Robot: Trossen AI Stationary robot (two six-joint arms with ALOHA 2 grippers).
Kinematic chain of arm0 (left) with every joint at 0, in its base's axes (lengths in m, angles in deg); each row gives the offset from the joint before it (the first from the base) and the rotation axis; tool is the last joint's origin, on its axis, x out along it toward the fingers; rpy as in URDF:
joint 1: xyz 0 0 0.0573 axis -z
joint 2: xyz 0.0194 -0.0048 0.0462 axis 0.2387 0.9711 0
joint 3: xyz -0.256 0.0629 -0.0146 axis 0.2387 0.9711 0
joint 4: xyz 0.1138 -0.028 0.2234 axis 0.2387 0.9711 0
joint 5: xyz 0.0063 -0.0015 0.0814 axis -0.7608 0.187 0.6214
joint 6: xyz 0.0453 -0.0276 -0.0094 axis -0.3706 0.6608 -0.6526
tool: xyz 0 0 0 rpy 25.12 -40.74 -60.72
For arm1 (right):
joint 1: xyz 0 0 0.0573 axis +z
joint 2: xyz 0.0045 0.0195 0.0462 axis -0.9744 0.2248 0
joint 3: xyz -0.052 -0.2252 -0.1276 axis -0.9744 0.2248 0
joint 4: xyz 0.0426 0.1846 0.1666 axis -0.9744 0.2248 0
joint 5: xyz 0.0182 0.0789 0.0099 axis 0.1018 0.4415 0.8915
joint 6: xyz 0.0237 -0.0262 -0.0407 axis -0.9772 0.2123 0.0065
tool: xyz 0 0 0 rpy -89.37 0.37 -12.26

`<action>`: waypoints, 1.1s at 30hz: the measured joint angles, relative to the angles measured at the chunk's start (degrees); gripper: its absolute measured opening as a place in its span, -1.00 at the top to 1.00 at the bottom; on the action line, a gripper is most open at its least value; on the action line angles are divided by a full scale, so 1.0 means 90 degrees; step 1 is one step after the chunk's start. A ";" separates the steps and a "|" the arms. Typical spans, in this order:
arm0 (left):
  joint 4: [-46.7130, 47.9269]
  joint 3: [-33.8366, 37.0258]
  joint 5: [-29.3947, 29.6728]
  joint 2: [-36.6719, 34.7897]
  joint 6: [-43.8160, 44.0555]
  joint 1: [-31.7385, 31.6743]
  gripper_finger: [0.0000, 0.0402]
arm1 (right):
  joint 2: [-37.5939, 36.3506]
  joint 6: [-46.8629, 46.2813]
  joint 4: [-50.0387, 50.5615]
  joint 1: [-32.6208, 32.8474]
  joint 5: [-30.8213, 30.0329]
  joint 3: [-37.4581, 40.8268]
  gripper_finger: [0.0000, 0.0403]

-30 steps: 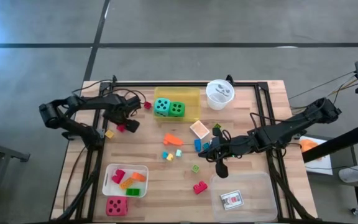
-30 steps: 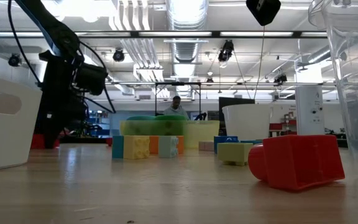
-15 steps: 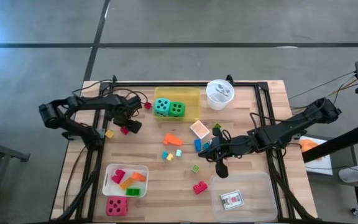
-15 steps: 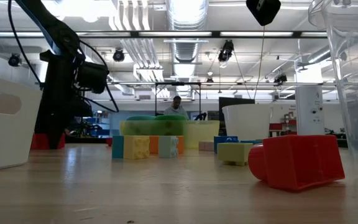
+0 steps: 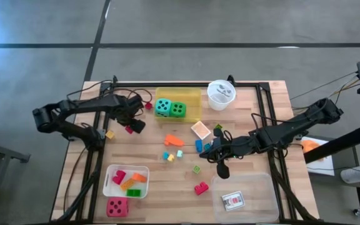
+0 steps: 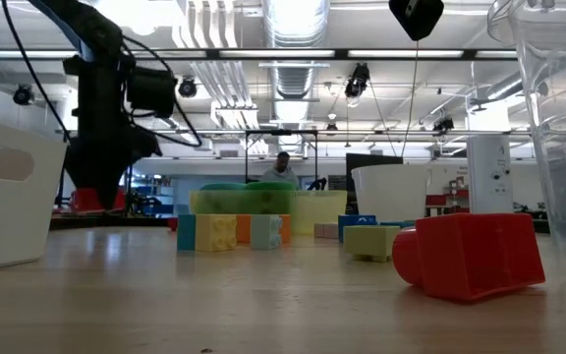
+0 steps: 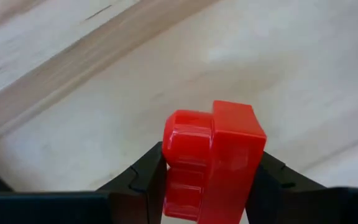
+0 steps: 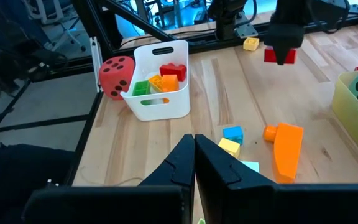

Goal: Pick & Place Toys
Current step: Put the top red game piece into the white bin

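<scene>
left wrist view: red block (image 7: 213,163) sits clamped between the left gripper (image 7: 207,186) jaws, lifted off the table (image 7: 73,118).

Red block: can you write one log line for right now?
left gripper: shut on red block, lifted | right gripper: shut, empty, waiting mid-table

tray with two dice (image 5: 177,100) at table's far edge, cup (image 5: 220,94) to its right | loose blocks (image 5: 180,147) mid-table | bin of blocks (image 5: 126,180) near left, die (image 5: 117,207) in front of it | clear tray (image 5: 244,197) near right, card (image 5: 233,200) inside
</scene>
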State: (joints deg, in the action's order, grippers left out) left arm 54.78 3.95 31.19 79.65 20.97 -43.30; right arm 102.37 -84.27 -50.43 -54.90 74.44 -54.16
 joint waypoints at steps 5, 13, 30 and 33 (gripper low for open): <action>0.0442 -0.0428 0.0025 -0.0074 0.0302 0.0717 0.28 | 0.0000 -0.0007 -0.0002 0.0000 0.0000 0.0000 0.96; 0.0953 -0.1244 0.0094 -0.0076 0.1137 0.2422 0.28 | 0.0000 -0.0022 -0.0019 0.0000 -0.0002 0.0000 0.96; 0.1430 -0.2408 0.0147 -0.0071 0.4797 0.6567 0.28 | 0.0000 -0.0058 -0.0017 0.0000 -0.0005 0.0000 0.96; 0.1429 -0.2402 0.0145 0.0006 0.5444 0.7144 0.28 | 0.0000 -0.0085 -0.0016 0.0000 -0.0005 0.0000 0.96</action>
State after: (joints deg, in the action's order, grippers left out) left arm 67.64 -17.66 32.49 79.70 69.96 20.99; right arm 102.37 -85.04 -50.57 -54.90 74.39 -54.16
